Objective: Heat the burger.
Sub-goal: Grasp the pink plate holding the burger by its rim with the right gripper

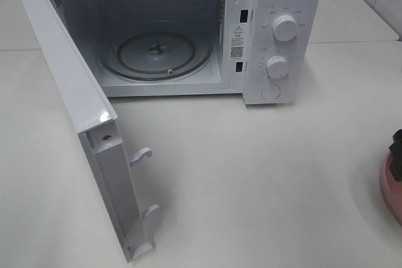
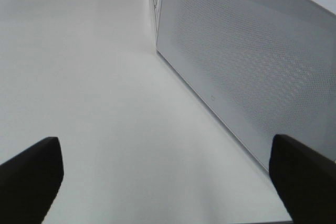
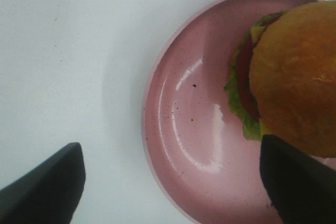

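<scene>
left jaws: matte black, broad blunt tips | right jaws: matte black, slanted rounded tips

microwave point(image 1: 276, 4): white, door point(image 1: 81, 123) wide open
turntable point(image 1: 157, 54): glass, inside cavity
plate point(image 1: 388, 186): pink, on table point(image 1: 251, 186), far right

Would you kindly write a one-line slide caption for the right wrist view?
Right gripper, open, above a pink plate holding a burger on a white table.
</scene>
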`<state>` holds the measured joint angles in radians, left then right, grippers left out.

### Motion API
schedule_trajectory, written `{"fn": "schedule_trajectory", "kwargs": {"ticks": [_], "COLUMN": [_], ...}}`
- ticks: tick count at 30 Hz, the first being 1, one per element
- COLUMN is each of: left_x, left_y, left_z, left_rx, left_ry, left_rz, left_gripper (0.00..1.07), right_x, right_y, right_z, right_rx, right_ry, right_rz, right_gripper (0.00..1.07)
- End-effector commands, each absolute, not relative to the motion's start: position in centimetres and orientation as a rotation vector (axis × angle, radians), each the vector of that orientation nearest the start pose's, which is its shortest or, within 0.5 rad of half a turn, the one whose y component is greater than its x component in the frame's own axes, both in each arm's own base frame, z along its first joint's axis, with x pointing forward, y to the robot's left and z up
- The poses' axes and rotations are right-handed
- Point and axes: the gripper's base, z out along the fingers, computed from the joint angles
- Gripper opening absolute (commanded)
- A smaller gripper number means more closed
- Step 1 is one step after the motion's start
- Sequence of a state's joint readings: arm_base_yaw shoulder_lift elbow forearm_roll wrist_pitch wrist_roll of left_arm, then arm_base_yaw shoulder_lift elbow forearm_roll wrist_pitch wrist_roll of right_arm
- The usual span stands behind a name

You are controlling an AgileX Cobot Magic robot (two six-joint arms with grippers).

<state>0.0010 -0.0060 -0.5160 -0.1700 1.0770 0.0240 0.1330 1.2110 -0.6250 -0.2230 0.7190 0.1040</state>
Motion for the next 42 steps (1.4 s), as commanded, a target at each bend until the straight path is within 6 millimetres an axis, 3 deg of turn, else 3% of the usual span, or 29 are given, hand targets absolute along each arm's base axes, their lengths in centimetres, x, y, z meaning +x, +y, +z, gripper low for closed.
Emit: {"fn": "schedule_trajectory", "kwargs": {"ticks": [1,26,42], "left_x": [-1.1,-1.1,-1.1], "left_y": [-1.4,-1.4,-1.4], "left_z": [28.2,28.2,28.2], "left_rx": [0.033,0.033,0.033], "left_ry": [2.005,2.005,2.005], "left_rz": [-0.186,-0.186,-0.186], "left_gripper": [1.0,1.0,1.0], "right_x": [20.5,23.5,24.0], "right_y": [1.4,2.0,1.9], "right_z": [20.2,12.7,10.6], "right_rx": [-0.239,-0.237,-0.246], "right_ry": [2.774,2.936,2.973], "right_rz": [-0.176,-0.156,-0.175], "right_gripper": [0.85,0.8,0.73]}}
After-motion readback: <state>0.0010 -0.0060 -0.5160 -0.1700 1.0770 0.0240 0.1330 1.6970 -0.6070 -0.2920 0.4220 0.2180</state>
